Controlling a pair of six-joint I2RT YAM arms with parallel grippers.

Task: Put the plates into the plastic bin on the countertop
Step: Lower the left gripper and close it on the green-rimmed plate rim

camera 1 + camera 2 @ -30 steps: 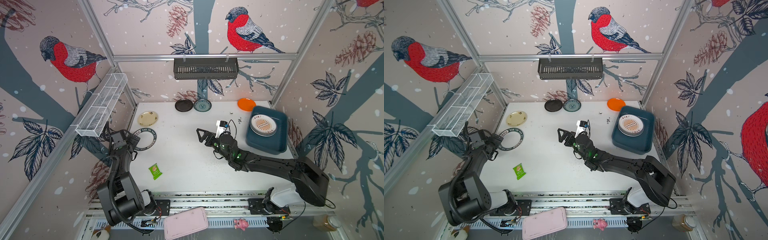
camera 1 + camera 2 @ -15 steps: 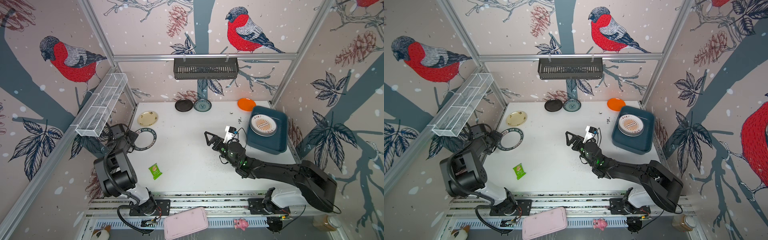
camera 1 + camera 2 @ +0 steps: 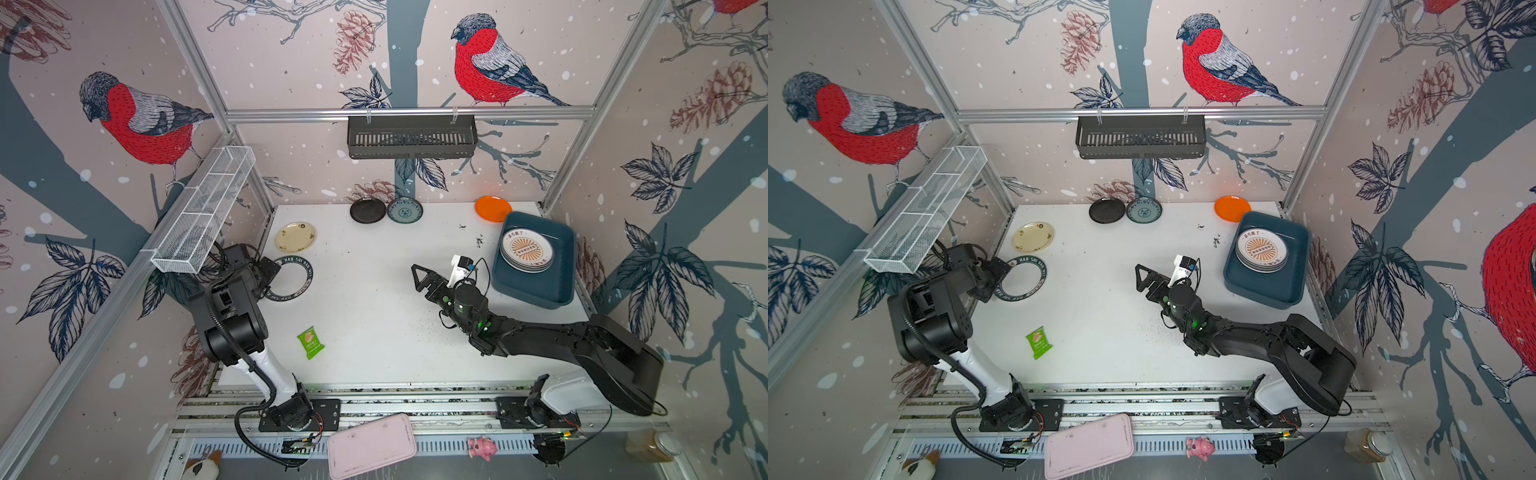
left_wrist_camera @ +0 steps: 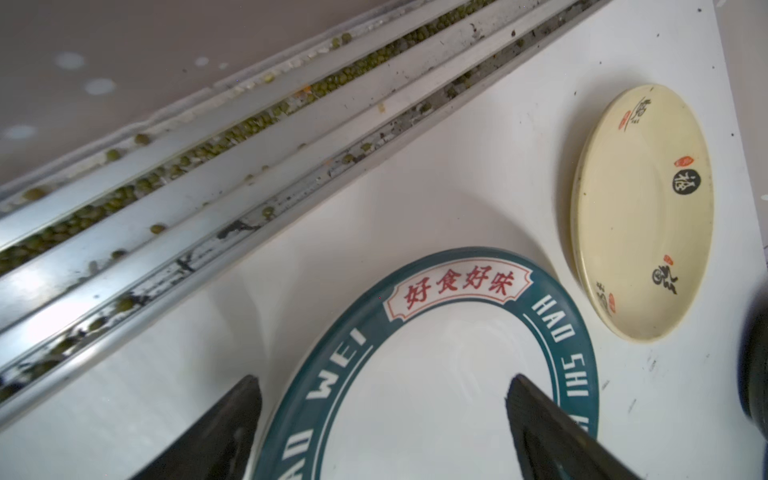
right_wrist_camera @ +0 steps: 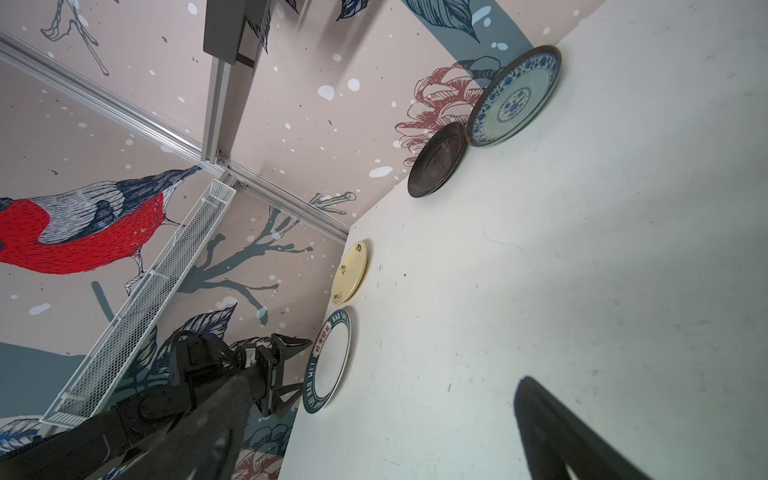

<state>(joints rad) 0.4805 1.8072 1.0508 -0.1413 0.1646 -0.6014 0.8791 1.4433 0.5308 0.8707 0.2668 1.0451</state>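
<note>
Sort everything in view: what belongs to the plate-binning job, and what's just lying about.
Job: teal-rimmed plate, cream plate, black plate, blue-patterned plate, orange plate, stacked plates, blue bin.
Lying about: green snack packet, pink tray, pink pig toy.

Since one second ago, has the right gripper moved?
Yes. In a top view the right gripper has shifted slightly right, closer to the plastic bin, which stayed put.

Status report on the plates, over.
Left gripper open at ringed plate's edge. Right gripper open, empty. Bin holds a stack; five more on countertop. Nothing blocking.
</note>
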